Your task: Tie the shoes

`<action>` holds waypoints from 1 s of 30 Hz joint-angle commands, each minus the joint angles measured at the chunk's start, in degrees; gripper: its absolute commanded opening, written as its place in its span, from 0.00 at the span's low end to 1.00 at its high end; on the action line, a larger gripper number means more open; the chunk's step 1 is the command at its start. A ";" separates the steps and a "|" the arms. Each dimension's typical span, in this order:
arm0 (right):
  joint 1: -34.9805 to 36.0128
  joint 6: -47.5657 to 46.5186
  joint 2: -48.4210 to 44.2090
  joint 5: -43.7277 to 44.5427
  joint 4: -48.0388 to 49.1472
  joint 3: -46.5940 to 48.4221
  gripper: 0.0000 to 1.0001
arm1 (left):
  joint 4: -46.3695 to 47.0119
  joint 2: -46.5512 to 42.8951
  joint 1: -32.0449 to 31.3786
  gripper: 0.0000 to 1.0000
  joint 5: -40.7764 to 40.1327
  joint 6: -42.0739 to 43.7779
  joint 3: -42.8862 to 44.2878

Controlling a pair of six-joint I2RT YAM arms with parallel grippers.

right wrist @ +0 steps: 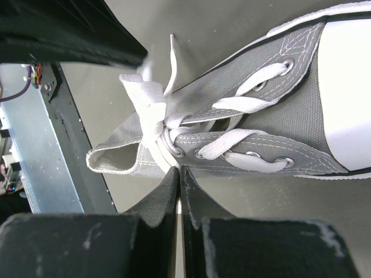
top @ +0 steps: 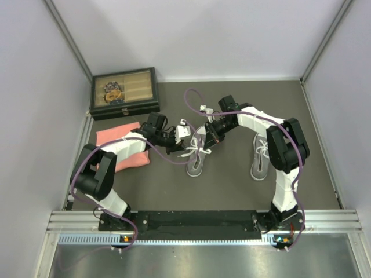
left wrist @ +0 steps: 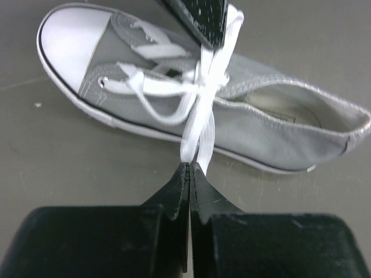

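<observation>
Both arms meet over one grey shoe point(top: 196, 156) lying mid-table, and the second shoe point(top: 259, 155) sits well apart to its right. The left gripper point(left wrist: 190, 169) is clenched on a white lace point(left wrist: 199, 130) stretched up from the knot, and the right gripper point(right wrist: 177, 172) is clamped tight on lace by the top eyelets. A pink cloth point(top: 122, 147) and a dark box point(top: 124, 92) lie at far left

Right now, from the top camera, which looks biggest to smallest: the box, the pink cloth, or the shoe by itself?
Box and pink cloth: about alike, and the left arm hides part of the cloth, so unranked.
Shoe by itself: smallest.
</observation>
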 commanded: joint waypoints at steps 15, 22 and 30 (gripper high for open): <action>-0.71 -0.42 -2.14 -0.82 0.17 0.24 0.00 | 2.87 -4.11 3.64 0.28 1.93 -1.50 -3.20; -0.71 0.28 -1.79 -0.73 0.70 0.16 0.00 | 3.76 -0.16 -0.40 0.39 2.99 -0.18 1.28; -0.71 0.98 -1.43 -0.73 0.96 0.42 0.00 | 7.01 4.32 -3.74 0.39 2.20 -0.36 4.44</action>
